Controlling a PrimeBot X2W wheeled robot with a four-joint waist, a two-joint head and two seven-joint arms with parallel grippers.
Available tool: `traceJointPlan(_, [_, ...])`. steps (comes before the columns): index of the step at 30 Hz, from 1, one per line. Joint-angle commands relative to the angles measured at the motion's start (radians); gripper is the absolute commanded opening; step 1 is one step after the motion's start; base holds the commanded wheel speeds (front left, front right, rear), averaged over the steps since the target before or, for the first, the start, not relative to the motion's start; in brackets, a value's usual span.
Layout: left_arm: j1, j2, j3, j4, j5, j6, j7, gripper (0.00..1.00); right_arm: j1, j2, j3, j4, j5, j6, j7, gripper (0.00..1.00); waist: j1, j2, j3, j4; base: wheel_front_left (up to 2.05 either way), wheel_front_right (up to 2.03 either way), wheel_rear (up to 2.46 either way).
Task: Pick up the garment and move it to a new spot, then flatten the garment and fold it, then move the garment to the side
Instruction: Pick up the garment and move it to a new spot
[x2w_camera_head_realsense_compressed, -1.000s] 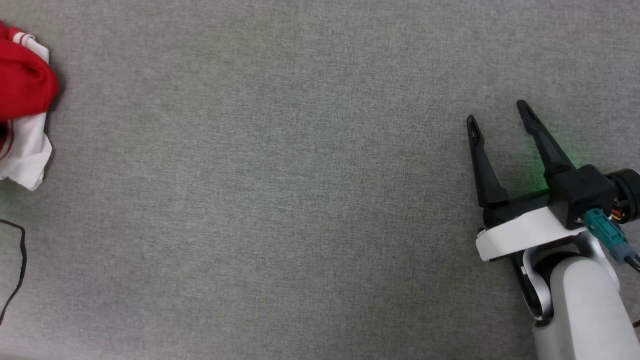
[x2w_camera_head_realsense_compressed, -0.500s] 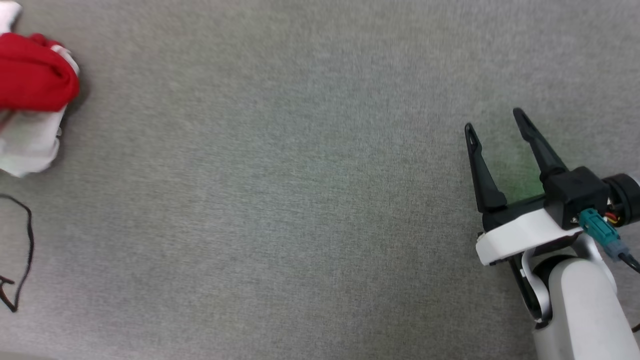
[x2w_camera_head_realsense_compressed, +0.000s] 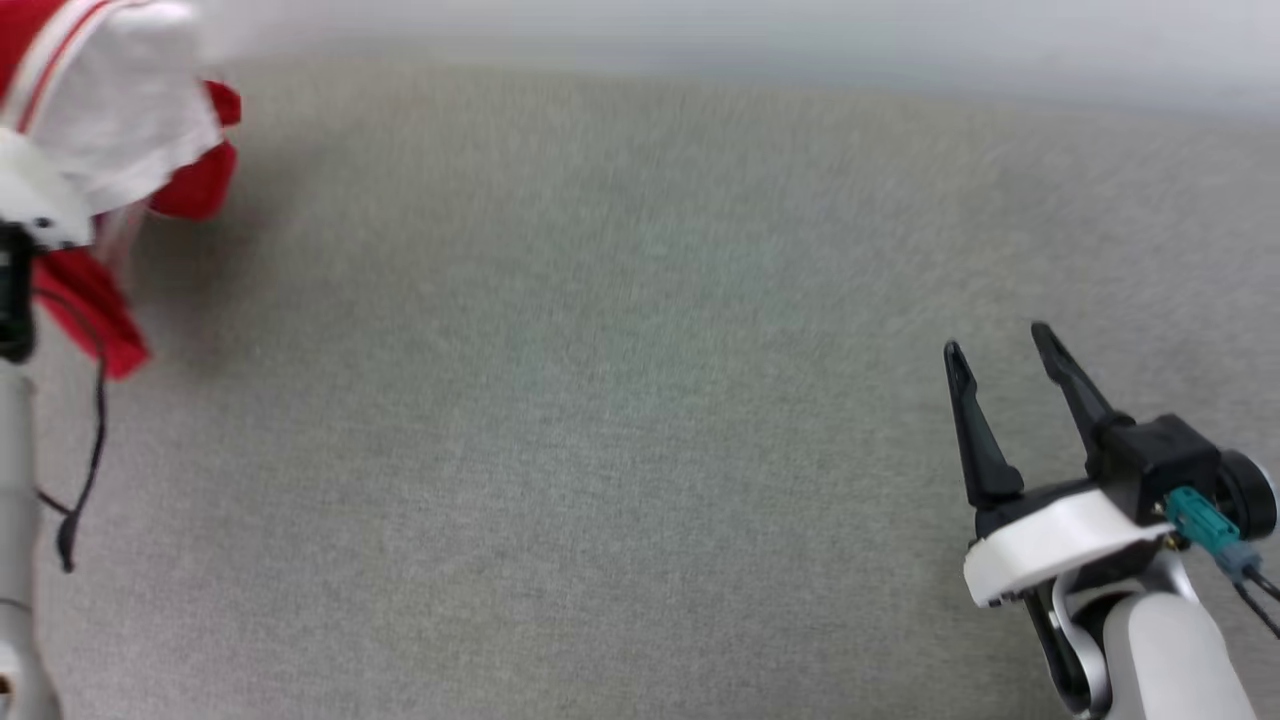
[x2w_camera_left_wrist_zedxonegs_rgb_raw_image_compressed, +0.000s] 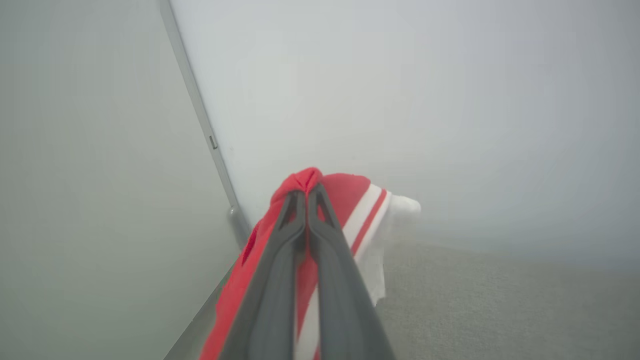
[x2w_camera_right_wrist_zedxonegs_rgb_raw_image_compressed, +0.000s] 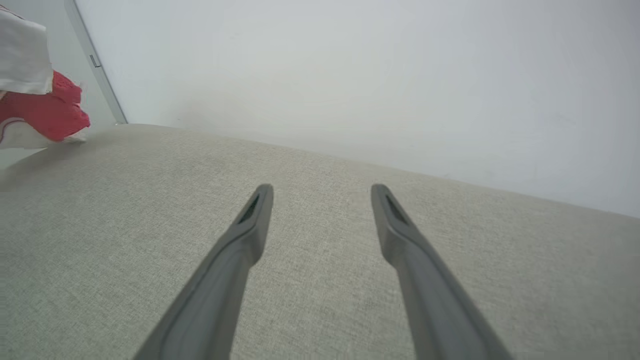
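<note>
The garment is red with white sleeves and red-and-white striped trim. The table is light grey with a fine woven pattern. The right end effector has black fingers.

A bench covered in grey woven cloth spreads across the head view, plain and lightly textured. Along its far edge stands a pale, smooth wall. Near the bench's far left corner a thin grey strip runs up the wall, and a second pale panel meets it from the left. The light is soft and even.
</note>
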Motion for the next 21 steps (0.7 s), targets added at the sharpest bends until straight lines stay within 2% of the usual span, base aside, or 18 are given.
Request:
traceJointPlan(1, [0.000, -0.016, -0.011, -0.013, 0.007, 0.000, -0.018, 0.00, 0.021, 0.001, -0.002, 0.004, 0.008, -0.001, -0.007, 1.00, 0.0001, 0.0000, -0.084, -0.038, 0.00, 0.00, 0.00])
traceJointPlan(6, [0.049, -0.101, -0.062, -0.077, 0.008, -0.001, -0.023, 0.00, 0.074, 0.001, -0.021, 0.003, 0.028, -0.001, -0.001, 1.00, 0.0001, 0.0000, -0.159, -0.096, 0.00, 0.00, 0.00])
traceJointPlan(12, [0.150, -0.238, -0.138, -0.217, -0.007, -0.005, 0.008, 0.00, 0.119, 0.001, -0.032, -0.008, 0.037, -0.001, 0.012, 1.00, 0.0001, 0.0000, -0.210, -0.194, 0.00, 0.00, 0.00])
traceJointPlan(14, [0.171, -0.258, -0.153, -0.248, -0.009, -0.005, 0.015, 0.00, 0.123, 0.001, -0.031, -0.011, 0.039, -0.001, 0.015, 1.00, 0.0001, 0.0000, -0.213, -0.213, 0.00, 0.00, 0.00])
traceJointPlan(18, [0.260, -0.345, -0.221, -0.375, -0.022, -0.009, 0.051, 0.00, 0.144, 0.001, -0.035, -0.022, 0.035, -0.001, 0.027, 1.00, 0.0001, 0.0000, -0.215, -0.281, 0.00, 0.00, 0.00])
traceJointPlan(21, [0.330, -0.388, -0.279, -0.459, -0.030, -0.013, 0.069, 0.00, 0.153, 0.001, -0.042, -0.035, 0.034, -0.001, 0.032, 1.00, 0.0001, 0.0000, -0.199, -0.320, 0.00, 0.00, 0.00])
